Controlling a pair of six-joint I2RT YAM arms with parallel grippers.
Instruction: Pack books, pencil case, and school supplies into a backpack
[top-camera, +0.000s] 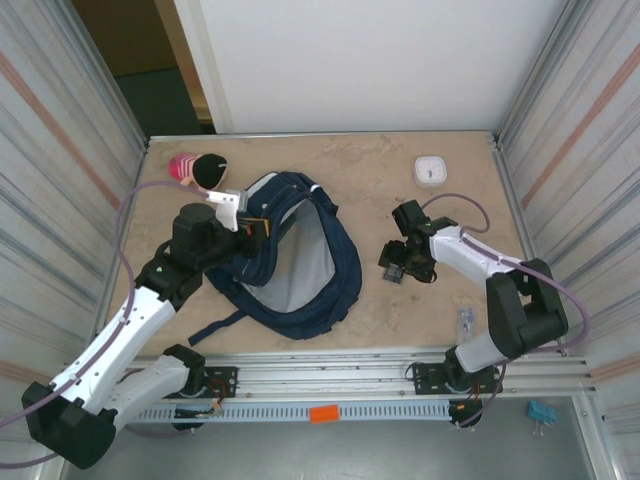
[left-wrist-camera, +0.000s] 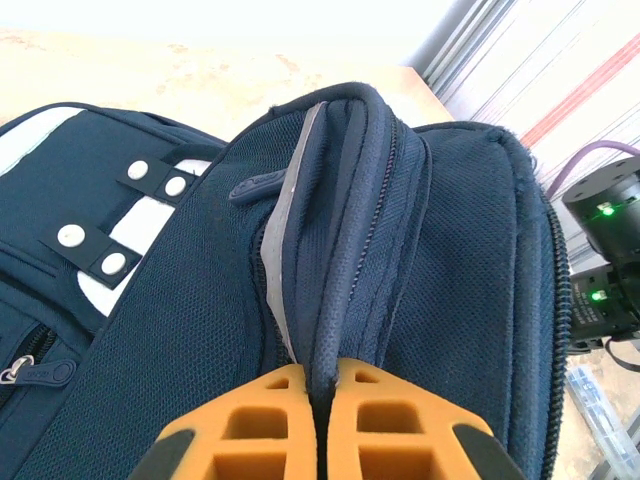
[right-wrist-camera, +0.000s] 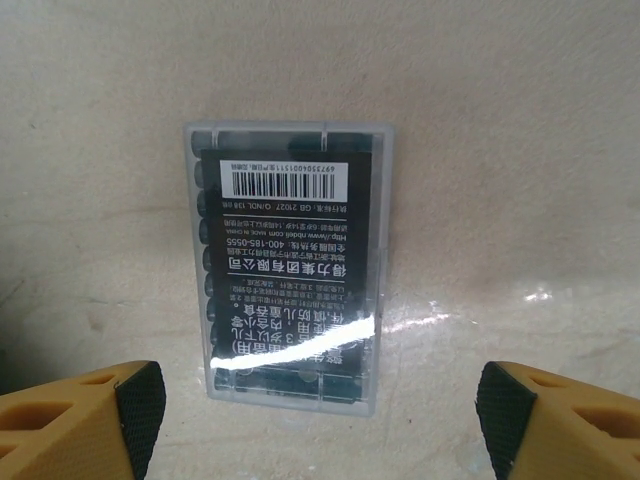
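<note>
Spread right tool (right-wrist-camera: 320, 425); dark slab (right-wrist-camera: 290, 265) beyond, lengthwise away, barcode end far.

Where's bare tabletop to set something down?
Free: the far strip between backpack and white square device, and the gap between backpack and right claw. Crowded: the left, where the left claw pinches the backpack; a clear case lies under the right claw.

Your left arm (top-camera: 130, 320) stretches forward and inward, left hand (left-wrist-camera: 318, 400) pinched shut on the backpack (left-wrist-camera: 450, 250) rim. Your right arm (top-camera: 480, 265) folds at the elbow, forearm running inward, right hand (right-wrist-camera: 320, 400) facing down, fingers (right-wrist-camera: 100, 410) spread wide, gripping nothing.
</note>
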